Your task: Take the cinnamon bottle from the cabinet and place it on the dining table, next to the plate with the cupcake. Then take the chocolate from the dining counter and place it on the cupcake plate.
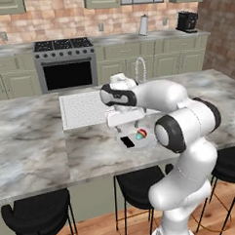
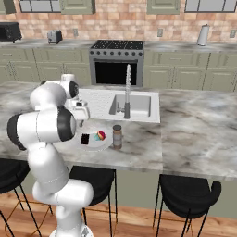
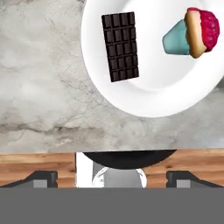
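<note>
The chocolate lies flat on the plate, toward its nine o'clock side in the hand view, with the cupcake tipped on its side at about two o'clock, apart from the bar. In the right base view the cinnamon bottle stands upright on the dining table, just beside the plate's rim at three o'clock. The gripper hovers above the plate with its jaws spread wide and nothing between them, so both placements look done.

The bar reads as light, thin and rigid (probably brittle across its scored squares). Lying flat, it offers only its long edges for a pinch, and a smooth plate beneath would likely let it slide.
</note>
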Controlling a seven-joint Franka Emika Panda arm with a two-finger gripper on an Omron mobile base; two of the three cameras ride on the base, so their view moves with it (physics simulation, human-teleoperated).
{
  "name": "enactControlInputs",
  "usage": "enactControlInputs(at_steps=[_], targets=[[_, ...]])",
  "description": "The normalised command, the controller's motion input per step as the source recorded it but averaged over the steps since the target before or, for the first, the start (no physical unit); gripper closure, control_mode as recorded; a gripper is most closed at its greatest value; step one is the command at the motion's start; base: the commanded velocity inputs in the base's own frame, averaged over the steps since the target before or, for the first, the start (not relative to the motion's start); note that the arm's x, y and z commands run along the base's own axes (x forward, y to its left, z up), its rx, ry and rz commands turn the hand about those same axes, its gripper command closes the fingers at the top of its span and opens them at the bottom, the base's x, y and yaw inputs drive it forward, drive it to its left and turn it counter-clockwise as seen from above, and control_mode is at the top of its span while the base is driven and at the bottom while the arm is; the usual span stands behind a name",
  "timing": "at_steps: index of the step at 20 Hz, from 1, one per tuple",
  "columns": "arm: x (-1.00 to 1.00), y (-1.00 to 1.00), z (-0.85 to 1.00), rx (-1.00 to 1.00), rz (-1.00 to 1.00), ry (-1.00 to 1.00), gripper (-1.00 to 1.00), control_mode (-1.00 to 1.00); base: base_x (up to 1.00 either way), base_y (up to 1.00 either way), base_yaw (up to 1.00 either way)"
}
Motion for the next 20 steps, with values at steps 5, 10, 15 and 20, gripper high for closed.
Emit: enactControlInputs(at_steps=[5,10,15,20], targets=[[-0.84,0.33,0.79,0.0,0.0,-0.07,-1.0,-1.0,0.0,0.0,0.0],[-1.0,0.35,0.47,-0.08,0.0,-0.19,-1.0,-1.0,0.0,0.0,0.0],[-1.0,0.26,0.17,-0.16,0.0,-0.27,-1.0,-1.0,0.0,0.0,0.0],[-1.0,0.03,0.03,-0.12,0.0,-0.3,-1.0,-1.0,0.0,0.0,0.0]])
